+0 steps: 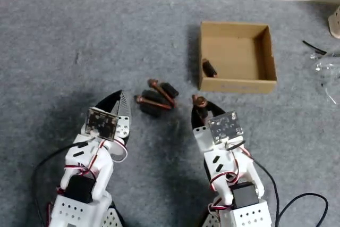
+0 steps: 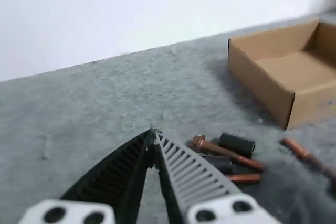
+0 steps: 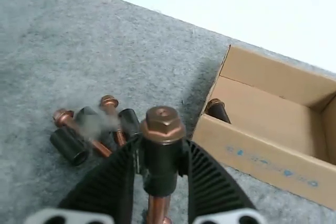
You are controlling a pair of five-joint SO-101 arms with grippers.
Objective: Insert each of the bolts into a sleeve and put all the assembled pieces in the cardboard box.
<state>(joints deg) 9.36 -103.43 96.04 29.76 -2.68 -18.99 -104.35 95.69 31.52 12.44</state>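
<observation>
My right gripper [image 3: 160, 146] [image 1: 203, 111] is shut on a copper bolt [image 3: 161, 122] standing head-up inside a black sleeve [image 3: 159, 170], a short way in front of the cardboard box [image 1: 237, 85] [image 3: 262, 156]. One assembled piece [image 1: 209, 68] [image 3: 216, 110] lies in the box's near left corner. Between the arms, a small pile of loose copper bolts [image 1: 159, 91] [image 2: 220, 150] and black sleeves [image 1: 154, 104] [image 2: 237, 142] lies on the grey mat. My left gripper [image 1: 121, 95] [image 2: 153, 132] hangs shut and holding nothing, just left of that pile.
The grey mat [image 1: 64, 51] covers the whole table. Black cables and clear plastic bits [image 1: 324, 59] lie at the far right edge, beside a white object [image 1: 335, 22]. The box [image 2: 262, 85] sits beyond the pile, to its right.
</observation>
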